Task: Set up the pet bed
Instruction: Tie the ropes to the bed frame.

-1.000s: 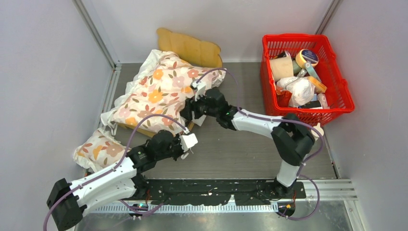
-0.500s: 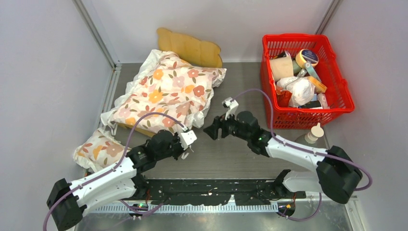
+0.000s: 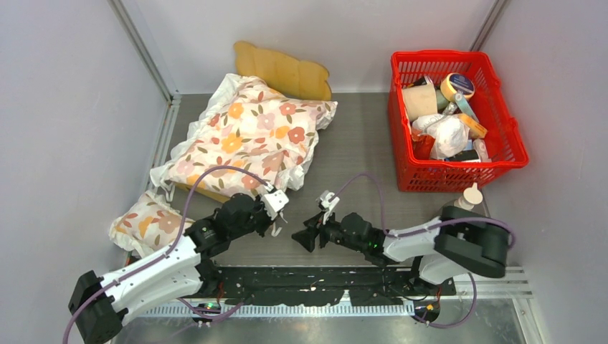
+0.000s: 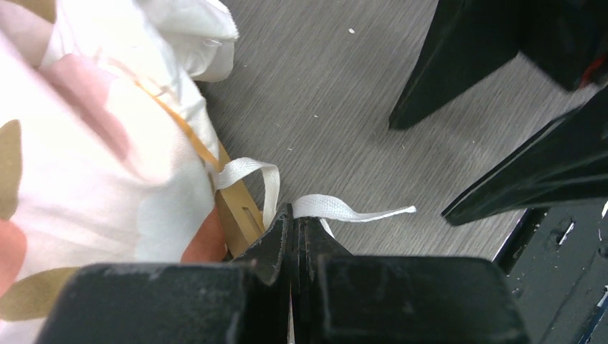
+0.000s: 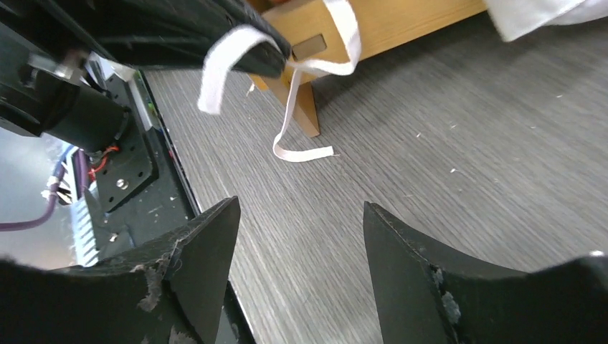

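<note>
Left wrist view: left pincer (image 4: 294, 217) clamped on thin white ribbon tie (image 4: 344, 210).
Right pincer (image 5: 301, 222): open, empty.
Light-wood scalloped pet bed (image 3: 287, 72): far-left on grey surface (image 3: 358, 143), under floral cushion (image 3: 247, 140).
Progress: cushion laid; tie seemingly unfastened.

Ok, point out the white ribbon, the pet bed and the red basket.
white ribbon (image 4: 326, 207), left wrist view, flat middle stretch.
pet bed (image 5: 307, 111), right wrist view, wooden leg.
red basket (image 3: 444, 176), top view, near wall.
</note>
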You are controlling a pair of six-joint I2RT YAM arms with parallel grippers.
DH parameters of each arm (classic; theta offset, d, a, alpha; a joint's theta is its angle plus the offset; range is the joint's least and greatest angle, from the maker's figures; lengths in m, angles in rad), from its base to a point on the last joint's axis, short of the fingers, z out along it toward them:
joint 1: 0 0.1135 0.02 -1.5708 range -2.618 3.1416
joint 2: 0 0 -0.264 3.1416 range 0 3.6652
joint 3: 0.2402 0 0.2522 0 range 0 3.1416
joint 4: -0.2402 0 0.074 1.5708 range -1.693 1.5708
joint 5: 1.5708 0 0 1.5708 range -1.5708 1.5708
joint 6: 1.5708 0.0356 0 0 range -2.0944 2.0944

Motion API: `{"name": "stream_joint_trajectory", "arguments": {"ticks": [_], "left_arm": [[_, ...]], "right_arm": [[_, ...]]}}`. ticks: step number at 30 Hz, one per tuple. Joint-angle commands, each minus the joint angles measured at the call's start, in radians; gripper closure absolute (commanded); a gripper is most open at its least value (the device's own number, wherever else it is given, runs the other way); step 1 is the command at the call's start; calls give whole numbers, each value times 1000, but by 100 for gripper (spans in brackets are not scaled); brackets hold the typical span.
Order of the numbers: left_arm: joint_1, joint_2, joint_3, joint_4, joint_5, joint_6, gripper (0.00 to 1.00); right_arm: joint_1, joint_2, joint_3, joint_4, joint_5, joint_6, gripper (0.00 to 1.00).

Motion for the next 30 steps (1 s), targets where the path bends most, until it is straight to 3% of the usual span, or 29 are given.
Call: {"name": "stream_joint_trajectory", "arguments": {"ticks": [1,11,18,30], "left_arm": [[4,-70,9,139,5,-38,100],[4,-97,-24,155,10,-50,100],[4,-114,-35,156,15,-53,100],[4,-138,-47,168,4,-64,100]], "right_arm": [[60,156,36,315,73,-35,31],[149,464,206,452,118,-183,30],[155,556,252,448,174,-185,33],[154,666,234,535,267,-141,67]]}}
